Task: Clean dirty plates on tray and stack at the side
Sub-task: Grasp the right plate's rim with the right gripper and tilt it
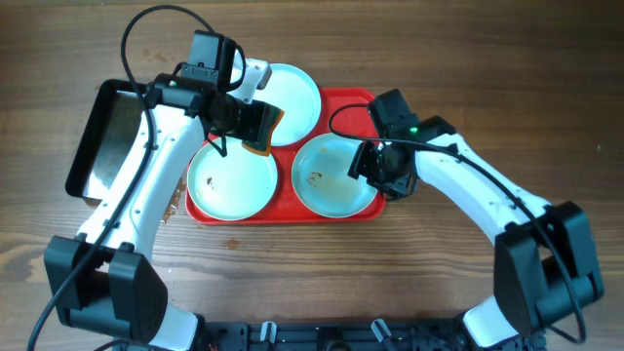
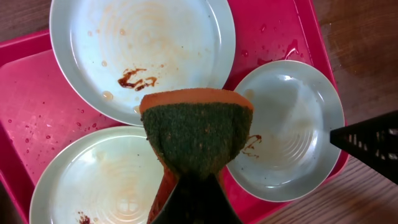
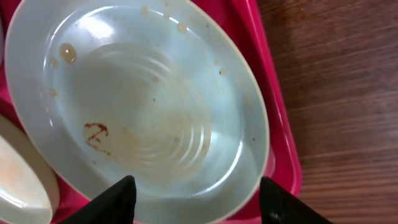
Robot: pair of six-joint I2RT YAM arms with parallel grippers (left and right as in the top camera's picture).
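Far left, the black rectangular metal pan [image 1: 102, 136] sat beside the work area, playing no part. My left gripper [image 1: 255, 125] was clamped tight on the orange foam sponge with a green scouring face [image 2: 196, 134], pad held above the three round pale-blue plates [image 1: 234, 180], evidently ready to scrub. All three lay smudged on the flat red plastic tray [image 1: 346, 97], none stacked. My right gripper [image 3: 199, 208], part open and empty, hung over the right-hand plate [image 3: 143, 106] rim, probably to steady it.
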